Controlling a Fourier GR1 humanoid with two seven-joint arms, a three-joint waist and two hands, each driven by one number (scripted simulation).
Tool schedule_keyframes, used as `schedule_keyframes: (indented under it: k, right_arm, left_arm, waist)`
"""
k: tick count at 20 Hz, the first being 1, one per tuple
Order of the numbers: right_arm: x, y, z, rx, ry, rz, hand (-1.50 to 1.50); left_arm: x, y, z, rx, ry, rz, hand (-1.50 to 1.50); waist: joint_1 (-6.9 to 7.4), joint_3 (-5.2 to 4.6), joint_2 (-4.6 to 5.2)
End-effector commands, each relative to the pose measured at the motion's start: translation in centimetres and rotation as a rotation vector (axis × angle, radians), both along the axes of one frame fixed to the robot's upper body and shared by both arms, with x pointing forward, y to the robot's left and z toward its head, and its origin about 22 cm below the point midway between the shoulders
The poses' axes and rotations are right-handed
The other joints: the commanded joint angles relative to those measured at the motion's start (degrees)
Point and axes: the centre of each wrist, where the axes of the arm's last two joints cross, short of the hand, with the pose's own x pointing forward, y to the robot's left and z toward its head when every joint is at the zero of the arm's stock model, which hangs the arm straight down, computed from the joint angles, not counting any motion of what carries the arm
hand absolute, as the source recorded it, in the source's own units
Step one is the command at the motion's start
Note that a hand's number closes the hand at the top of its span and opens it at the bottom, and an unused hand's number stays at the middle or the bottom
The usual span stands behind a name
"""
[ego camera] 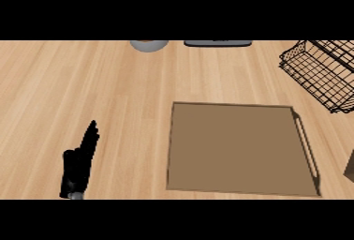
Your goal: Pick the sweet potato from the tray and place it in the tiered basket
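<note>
Low on the left side of the wooden counter (83, 84), the robot's left hand (79, 161) stands edge-on with its black fingers (91, 133) straight and pointing up the view, together rather than spread. It holds nothing and touches nothing but the air above the bare wood; a bit of grey wrist shows beneath it at the lower edge.

Further right, at the counter's far edge, a rounded grey object (149, 45) is cut off by the top of the view, and just beside it on the right lies a flat dark object (217, 43), also only partly seen. What either of them is cannot be told.

Right of centre sits the tray (242, 190), a brown rectangle with a low rim and a pale handle slot along its right wall. Its floor shows only plain brown surface; the sweet potato is not visible on it, nor anywhere else in the view.

At the upper right, the tiered basket (319, 75), made of black wire mesh, stands well apart from the left hand and near the tray's far right corner, running out of the view. No contents can be made out through its mesh. At the right edge, beside the tray, a small brown corner of something (350, 169) pokes in, too little to identify. The right hand does not show.
</note>
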Motion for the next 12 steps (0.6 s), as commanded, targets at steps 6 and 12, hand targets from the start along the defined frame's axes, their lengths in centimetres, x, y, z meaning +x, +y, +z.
schedule_keyframes:
  k: [6, 12]
  right_arm:
    - [4.7, -1.6, 2.0, 0.037, -0.016, -0.052, 1.5]
    - [8.1, -3.2, 1.4, 0.052, 0.002, -0.016, 1.5]
  left_arm:
    - [2.0, -0.4, 0.7, -0.016, 0.005, -0.018, 0.0]
    - [0.9, -1.0, -1.0, -0.008, 0.002, -0.016, 0.0]
  waist:
    - [0.83, 0.01, 0.3]
    - [1.03, 0.01, 0.34]
